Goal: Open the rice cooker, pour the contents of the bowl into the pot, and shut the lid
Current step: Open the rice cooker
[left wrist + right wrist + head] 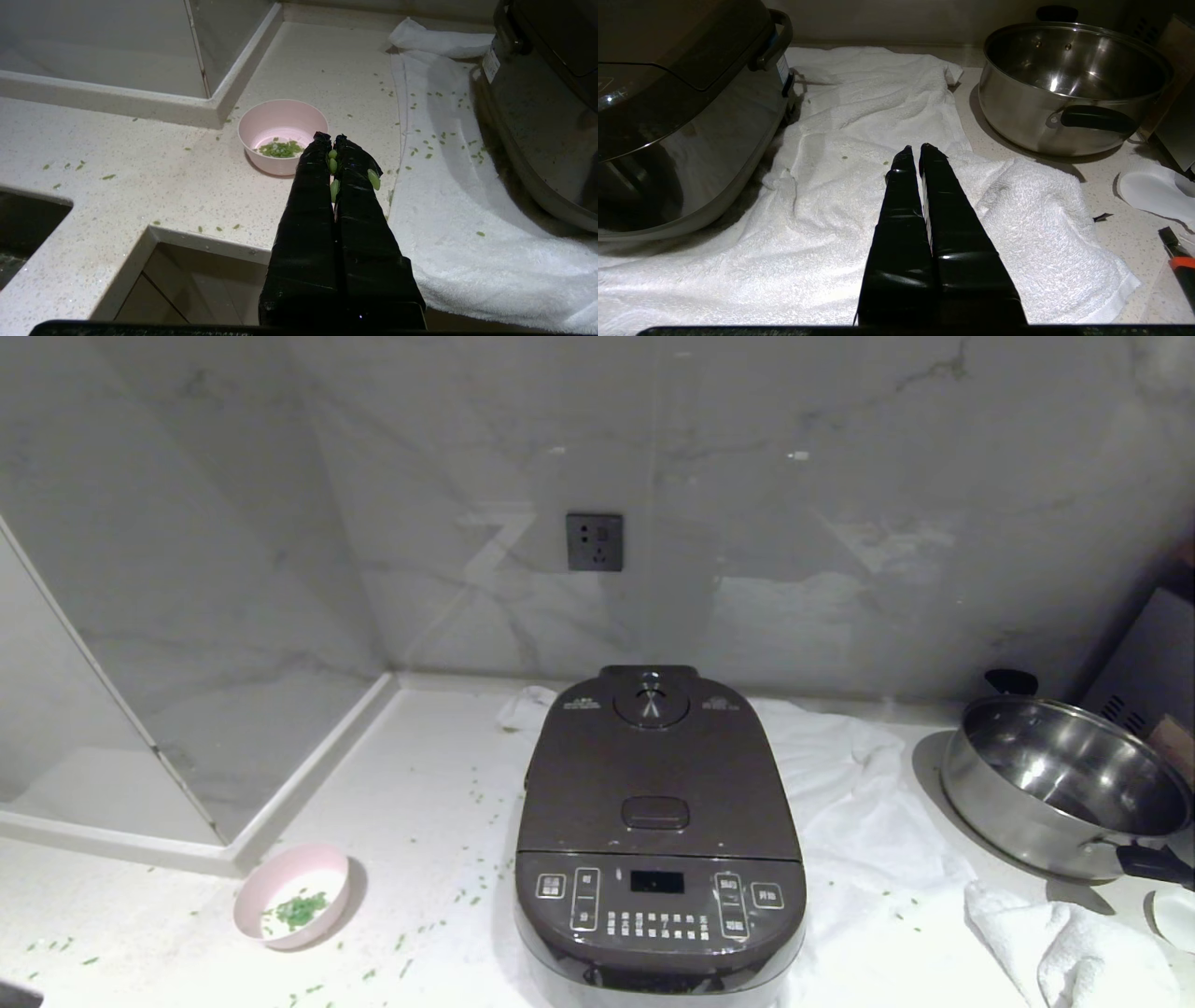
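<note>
Rice cooker (659, 831) on a white towel (868, 821), middle of the counter, lid (653, 761) down. Pink bowl (293, 894) to its left, apart from it, green bits (301, 909) inside and more scattered over the counter. Left gripper (329, 139) near the bowl, fingers pressed together, green bits stuck on them. Right gripper (913, 148) over the towel, pressed together too, holding nothing. Steel pan (1060, 784) far right.

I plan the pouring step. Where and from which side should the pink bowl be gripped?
Grip the bowl by its thin rim, from above: it stands upright and open, with green bits only at the bottom. The left tool is the nearer one.
</note>
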You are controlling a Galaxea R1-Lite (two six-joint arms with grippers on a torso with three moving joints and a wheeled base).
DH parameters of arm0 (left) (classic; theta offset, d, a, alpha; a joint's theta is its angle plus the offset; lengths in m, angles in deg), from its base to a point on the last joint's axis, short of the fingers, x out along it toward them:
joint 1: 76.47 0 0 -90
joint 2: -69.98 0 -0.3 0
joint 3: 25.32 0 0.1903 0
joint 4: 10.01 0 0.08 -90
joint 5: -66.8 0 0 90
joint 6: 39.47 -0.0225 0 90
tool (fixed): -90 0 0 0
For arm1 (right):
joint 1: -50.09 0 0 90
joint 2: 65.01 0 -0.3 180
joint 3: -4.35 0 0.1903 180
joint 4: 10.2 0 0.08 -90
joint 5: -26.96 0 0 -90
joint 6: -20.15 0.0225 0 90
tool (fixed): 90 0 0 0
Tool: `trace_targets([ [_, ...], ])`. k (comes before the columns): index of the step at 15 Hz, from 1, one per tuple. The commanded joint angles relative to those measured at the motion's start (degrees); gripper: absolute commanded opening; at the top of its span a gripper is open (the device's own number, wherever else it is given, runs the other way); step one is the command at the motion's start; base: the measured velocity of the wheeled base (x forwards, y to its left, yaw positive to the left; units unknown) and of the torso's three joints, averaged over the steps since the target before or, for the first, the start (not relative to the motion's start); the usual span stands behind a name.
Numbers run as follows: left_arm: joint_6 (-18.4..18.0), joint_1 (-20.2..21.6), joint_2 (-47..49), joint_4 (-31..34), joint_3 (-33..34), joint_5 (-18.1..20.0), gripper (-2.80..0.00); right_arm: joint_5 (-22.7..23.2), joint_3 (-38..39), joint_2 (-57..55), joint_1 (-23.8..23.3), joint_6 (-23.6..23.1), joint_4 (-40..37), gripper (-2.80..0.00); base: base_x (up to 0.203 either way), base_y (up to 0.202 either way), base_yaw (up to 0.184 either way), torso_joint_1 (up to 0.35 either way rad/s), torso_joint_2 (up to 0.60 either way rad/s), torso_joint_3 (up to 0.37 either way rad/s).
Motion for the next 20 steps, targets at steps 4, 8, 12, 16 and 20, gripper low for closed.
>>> trace_targets([
  [4, 0.0, 0.0, 0.0, 0.0, 0.0, 0.0, -2.80, 0.0, 0.0, 0.0, 0.0, 0.0, 0.0, -2.80, 0.000, 0.000, 0.000, 0.000, 0.00, 0.000],
  [8, 0.0, 0.0, 0.0, 0.0, 0.0, 0.0, -2.80, -0.2, 0.1, 0.1, 0.0, -1.3, 0.0, -2.80, 0.000, 0.000, 0.000, 0.000, 0.00, 0.000],
  [12, 0.0, 0.0, 0.0, 0.0, 0.0, 0.0, -2.80, 1.1, -8.1, -6.9, 0.0, -2.7, -0.6, -2.80, 0.000, 0.000, 0.000, 0.000, 0.00, 0.000],
  [16, 0.0, -0.1, 0.0, 0.0, 0.0, 0.0, -2.80, 9.3, -19.1, -24.6, 0.0, 1.1, -0.2, -2.80, 0.000, 0.000, 0.000, 0.000, 0.00, 0.000],
  [20, 0.0, -0.1, 0.0, 0.0, -0.1, 0.0, -2.80, 16.6, -31.1, -42.7, 0.6, 3.0, 1.2, -2.80, 0.000, 0.000, 0.000, 0.000, 0.00, 0.000],
])
